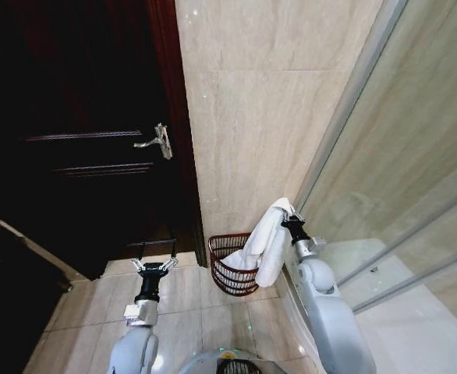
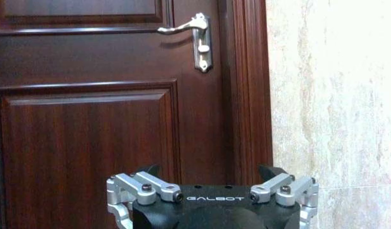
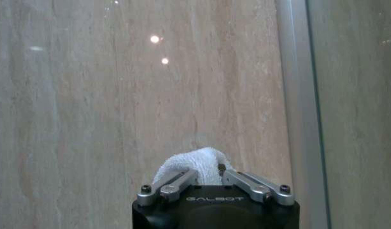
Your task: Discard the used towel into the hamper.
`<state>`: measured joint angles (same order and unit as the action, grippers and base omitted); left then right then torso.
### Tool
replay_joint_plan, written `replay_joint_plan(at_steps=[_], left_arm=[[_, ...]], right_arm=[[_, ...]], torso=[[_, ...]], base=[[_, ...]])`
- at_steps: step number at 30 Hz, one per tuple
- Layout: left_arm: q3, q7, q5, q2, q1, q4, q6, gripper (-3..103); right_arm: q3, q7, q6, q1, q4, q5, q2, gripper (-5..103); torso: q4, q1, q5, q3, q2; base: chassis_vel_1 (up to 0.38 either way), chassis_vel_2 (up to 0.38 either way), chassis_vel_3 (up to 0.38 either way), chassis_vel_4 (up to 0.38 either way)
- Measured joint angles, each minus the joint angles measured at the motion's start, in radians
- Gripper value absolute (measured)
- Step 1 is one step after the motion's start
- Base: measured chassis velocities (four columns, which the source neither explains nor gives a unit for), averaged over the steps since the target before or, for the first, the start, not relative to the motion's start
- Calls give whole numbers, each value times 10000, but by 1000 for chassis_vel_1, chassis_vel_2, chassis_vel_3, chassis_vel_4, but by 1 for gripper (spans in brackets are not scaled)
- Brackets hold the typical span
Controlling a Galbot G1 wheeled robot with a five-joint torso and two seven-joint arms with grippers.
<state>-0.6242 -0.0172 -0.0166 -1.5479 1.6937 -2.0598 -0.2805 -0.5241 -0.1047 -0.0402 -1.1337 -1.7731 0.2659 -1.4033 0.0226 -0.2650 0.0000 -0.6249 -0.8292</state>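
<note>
Currently the carry-to-drop step is in hand. The right gripper (image 1: pixel 286 212) is clenched on the white towel (image 1: pixel 266 243), holding it by its upper end; in the right wrist view a fold of towel (image 3: pixel 194 164) bulges between the closed fingers (image 3: pixel 176 183). The towel hangs down from the gripper, and its lower part overlaps the near rim of the hamper (image 1: pixel 230 269) in the head view. Whether the cloth touches the rim or hangs just in front of it cannot be told.

The hamper stands on the tiled floor (image 1: pixel 182 312) against the beige wall (image 1: pixel 252 117), just beside the dark wooden door (image 1: pixel 80 140) with its metal lever handle (image 1: pixel 157 142).

The left gripper (image 1: pixel 154 266) is released, fingers spread, and idles low over the floor facing the door, well apart from the towel.

Judgement: the next move calls for bringing the towel squarely above the hamper's mouth before release, since the hanging cloth could catch on the rim or fall outside.

Readable marking: "GALBOT" is printed on the body of each gripper in both wrist views.
</note>
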Motion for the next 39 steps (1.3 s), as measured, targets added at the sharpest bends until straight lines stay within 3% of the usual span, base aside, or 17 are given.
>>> replay_joint_plan(at_steps=[29, 39], left_arm=[[25, 10, -49, -74, -171, 187, -81, 100], [60, 0, -111, -78, -247, 206, -101, 100]], right_arm=[[-392, -32, 107, -1470, -1926, -285, -329, 3], [-630, -132, 274, -2281, -2569, -376, -346, 3]], torso=[[-1, 540, -1, 711, 1255], [-1, 591, 0, 796, 1385]], base=[[-48, 50, 51, -50], [-32, 34, 36, -31]])
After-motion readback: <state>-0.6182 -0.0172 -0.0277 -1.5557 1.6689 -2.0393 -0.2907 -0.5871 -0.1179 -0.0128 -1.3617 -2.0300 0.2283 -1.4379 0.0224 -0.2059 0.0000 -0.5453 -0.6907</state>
